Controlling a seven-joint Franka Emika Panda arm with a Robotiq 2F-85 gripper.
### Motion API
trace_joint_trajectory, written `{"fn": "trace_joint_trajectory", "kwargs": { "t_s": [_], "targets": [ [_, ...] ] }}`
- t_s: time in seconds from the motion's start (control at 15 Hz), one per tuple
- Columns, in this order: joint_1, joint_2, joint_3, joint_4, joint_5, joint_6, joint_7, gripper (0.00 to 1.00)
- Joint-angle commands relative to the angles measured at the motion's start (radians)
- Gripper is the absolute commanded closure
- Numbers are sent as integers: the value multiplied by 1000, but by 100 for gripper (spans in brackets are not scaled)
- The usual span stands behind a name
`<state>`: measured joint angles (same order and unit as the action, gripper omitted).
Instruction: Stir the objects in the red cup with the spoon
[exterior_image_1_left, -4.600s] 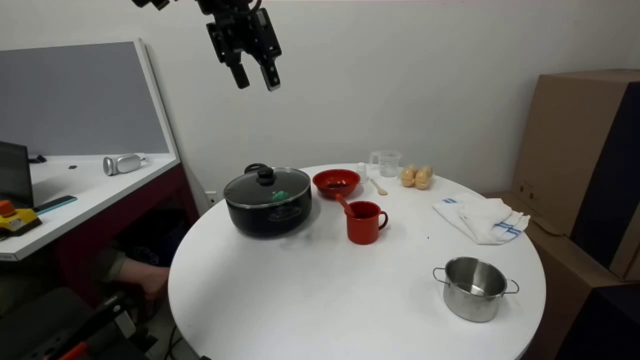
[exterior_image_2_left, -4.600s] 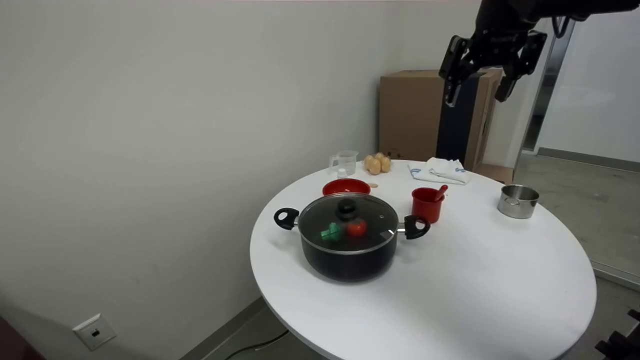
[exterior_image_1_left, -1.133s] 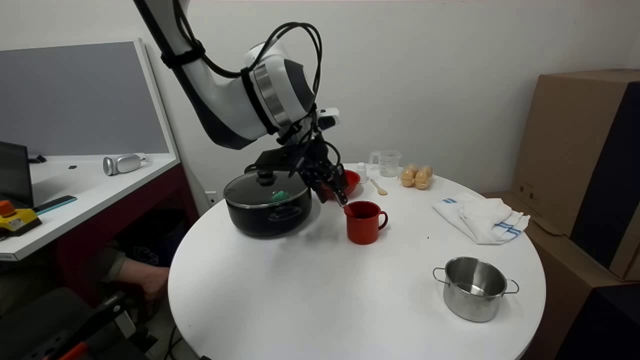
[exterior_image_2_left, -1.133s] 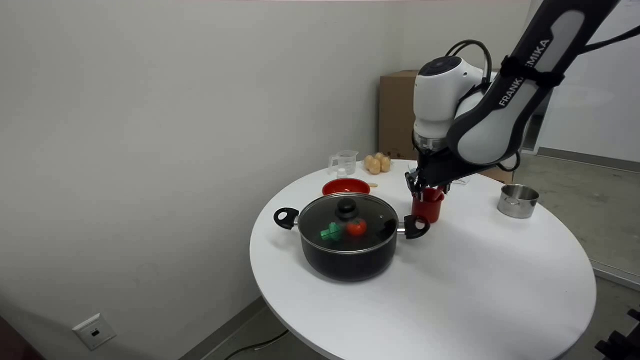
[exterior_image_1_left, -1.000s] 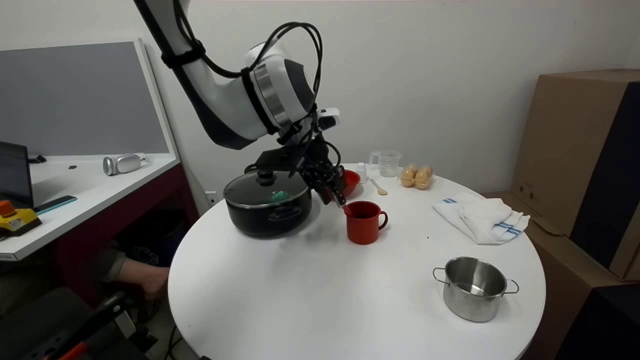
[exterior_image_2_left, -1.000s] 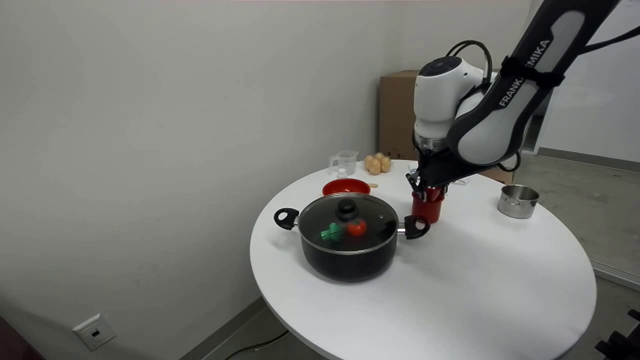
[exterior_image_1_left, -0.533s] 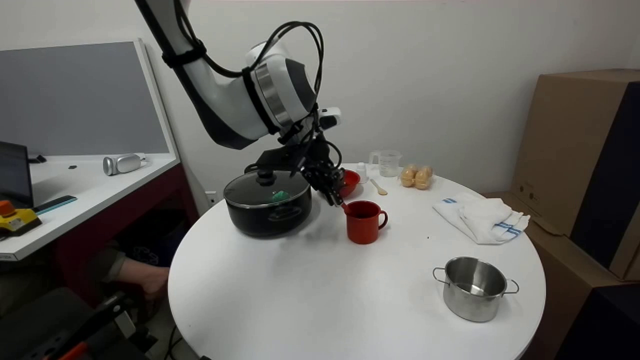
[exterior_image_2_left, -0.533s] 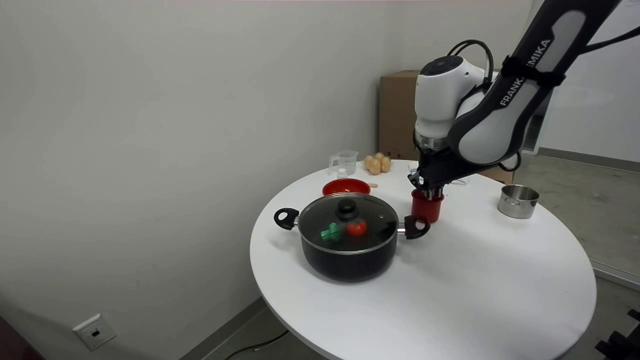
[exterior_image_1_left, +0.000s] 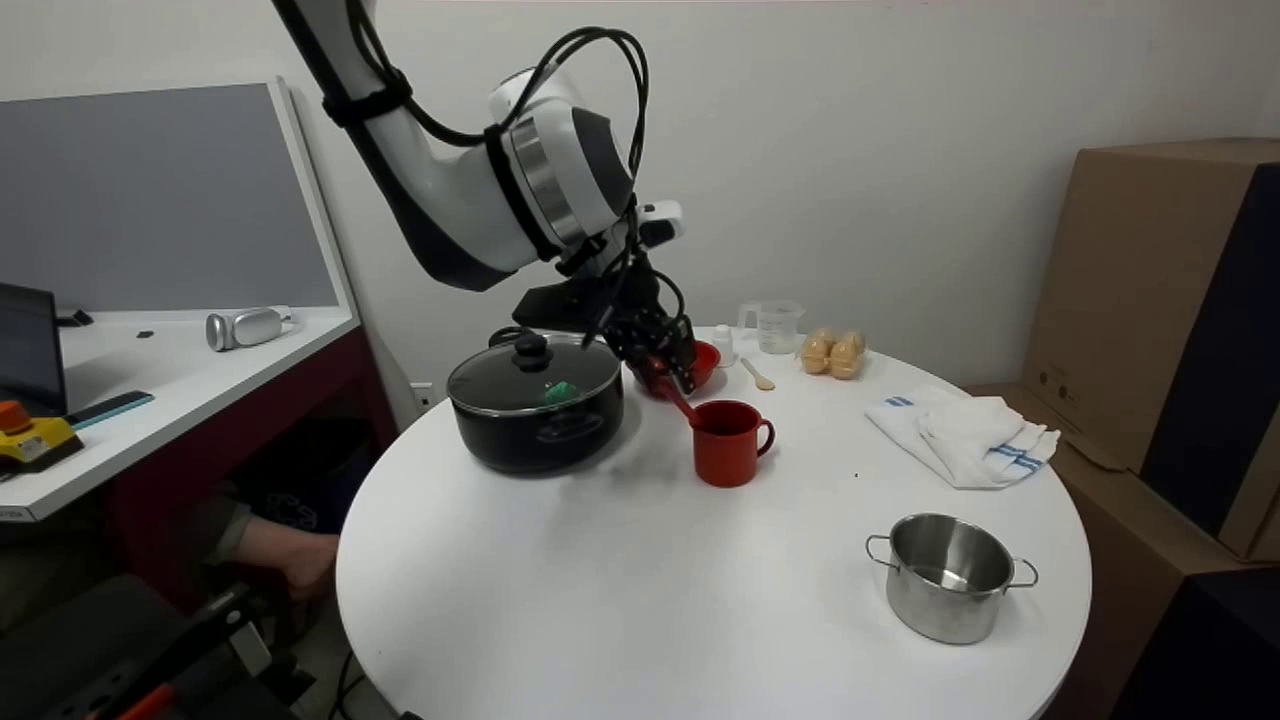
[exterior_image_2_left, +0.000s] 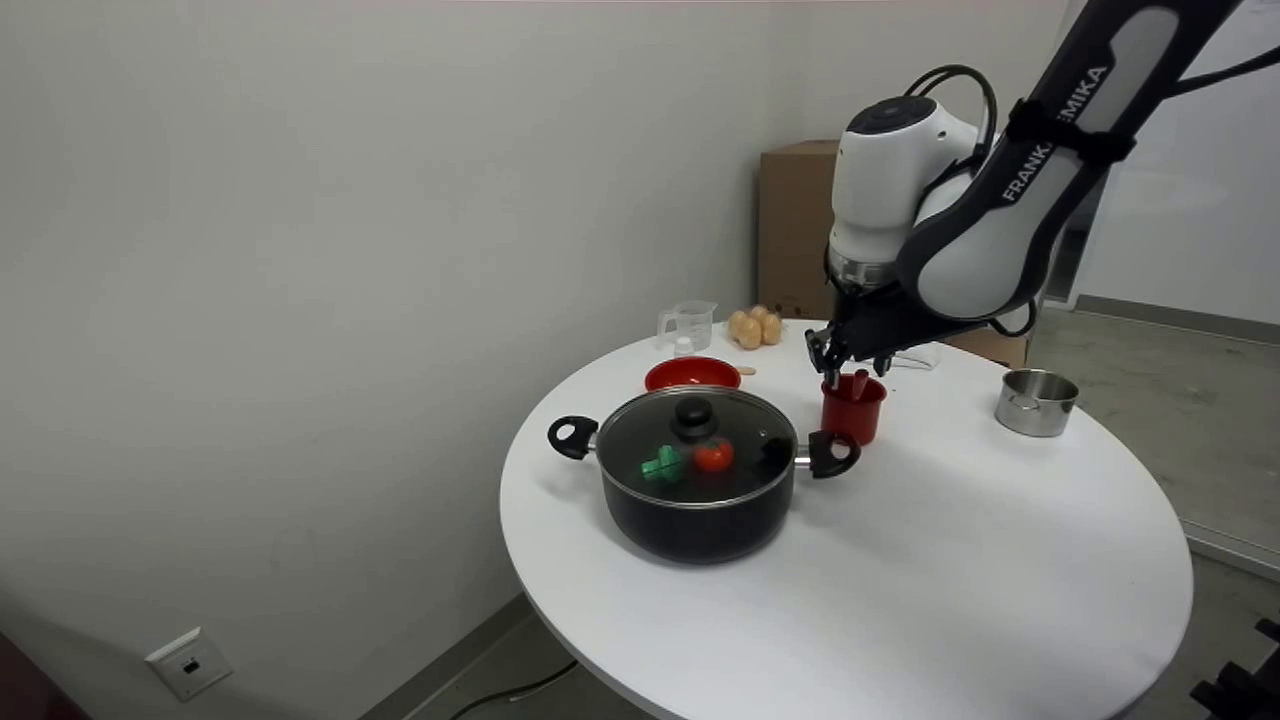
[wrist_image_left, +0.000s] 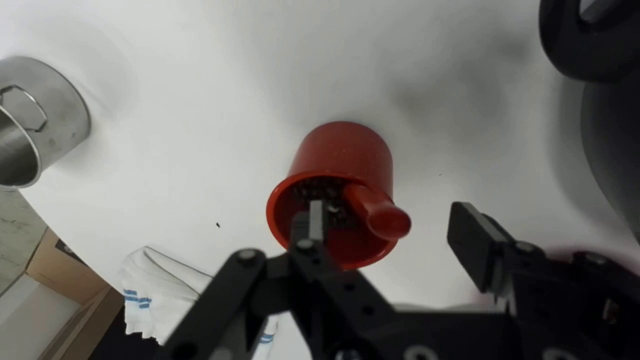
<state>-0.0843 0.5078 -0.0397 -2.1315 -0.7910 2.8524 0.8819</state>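
Grasp step, prob.: my tool (wrist_image_left: 387, 220), jaws apart & empty, is just above the rim of the red cup (wrist_image_left: 342, 152), spoon (wrist_image_left: 373, 209) leaning in it, so next I shd grip that spoon b4 stirring.

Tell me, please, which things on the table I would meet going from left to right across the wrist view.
Small steel pot, blue-striped white towel, red mug with the red-handled spoon leaning in it, black pot cut off by the right edge.
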Motion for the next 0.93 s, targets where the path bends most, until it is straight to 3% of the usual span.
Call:
{"fn": "trace_joint_trajectory", "kwargs": {
  "t_s": [0.0,0.07,0.87],
  "targets": [
    [-21,-30,17,-22,21,33,-4,5],
    [-24,-35,20,-24,24,36,-5,0],
    [-24,-61,47,-46,23,32,0,0]
  ]
}}
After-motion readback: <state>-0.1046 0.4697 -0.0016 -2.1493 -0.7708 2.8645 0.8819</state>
